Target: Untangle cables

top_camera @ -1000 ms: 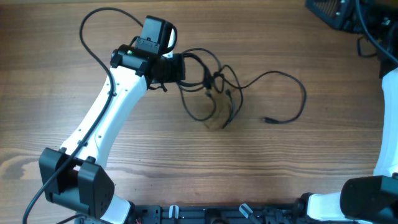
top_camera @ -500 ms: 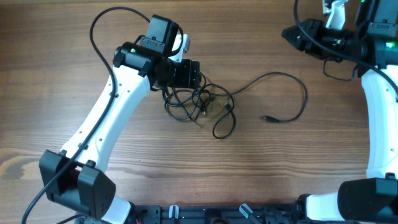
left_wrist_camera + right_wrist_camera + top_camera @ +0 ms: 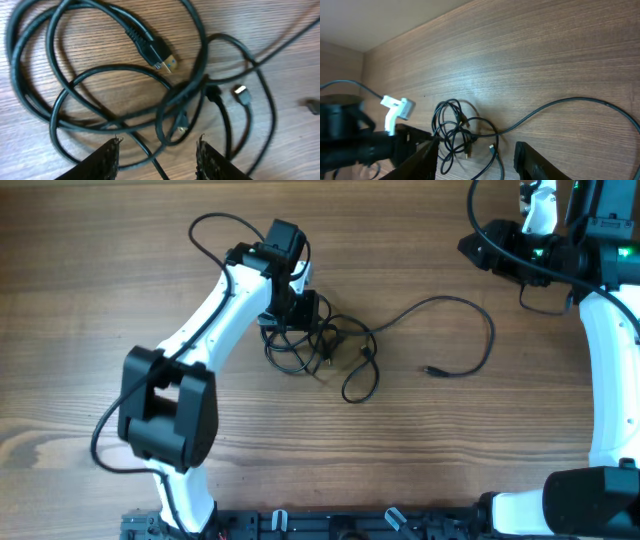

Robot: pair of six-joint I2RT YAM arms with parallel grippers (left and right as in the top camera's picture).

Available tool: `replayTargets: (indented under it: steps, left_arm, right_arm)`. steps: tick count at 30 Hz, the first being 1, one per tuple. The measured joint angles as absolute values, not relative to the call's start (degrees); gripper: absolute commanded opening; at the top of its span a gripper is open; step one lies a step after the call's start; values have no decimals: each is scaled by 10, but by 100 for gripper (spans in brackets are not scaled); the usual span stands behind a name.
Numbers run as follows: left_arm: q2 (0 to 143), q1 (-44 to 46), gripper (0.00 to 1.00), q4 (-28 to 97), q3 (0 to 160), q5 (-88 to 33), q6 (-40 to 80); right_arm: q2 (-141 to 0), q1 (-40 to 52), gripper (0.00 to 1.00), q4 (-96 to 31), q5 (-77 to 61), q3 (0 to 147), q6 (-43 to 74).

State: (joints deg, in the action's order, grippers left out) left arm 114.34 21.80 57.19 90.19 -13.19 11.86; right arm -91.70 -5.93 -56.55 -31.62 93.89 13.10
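Hovering left of centre over the counter (image 3: 450,450), the left fingers (image 3: 107,160) are standing apart just above the cables (image 3: 322,340). One strand is running under the gap, but nothing is being pinched, so they are holding nothing. The bunch is lying in the middle of the counter, its loops crossing over each other. A gold-tipped plug (image 3: 161,56) and a small silver plug (image 3: 240,93) are sitting inside the knot, so the core is not yet undone. Moving right, one long cord (image 3: 488,330) is arcing clear of the bunch, its plug end (image 3: 432,370) resting well apart from the knot. I am reading that as partial progress only, since its near end is running back into the tangle. At far right, the right fingers (image 3: 422,160) are hanging apart and empty, high above the counter and well away from the cables. Judgement: most of the separating is waiting to be done.
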Motion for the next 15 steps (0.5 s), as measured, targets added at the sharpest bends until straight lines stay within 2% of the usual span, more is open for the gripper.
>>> replayTargets:
  steps: [2, 8, 15]
  left_arm:
    - [1165, 218, 29, 569, 902, -135, 130]
    - [1186, 229, 29, 557, 902, -153, 159]
    - [1213, 246, 25, 546, 902, -133, 215]
  right_arm:
    - [-917, -59, 52, -566, -314, 939, 131]
    - [-917, -59, 52, -566, -303, 939, 131]
    - [-917, -59, 52, -577, -301, 939, 125]
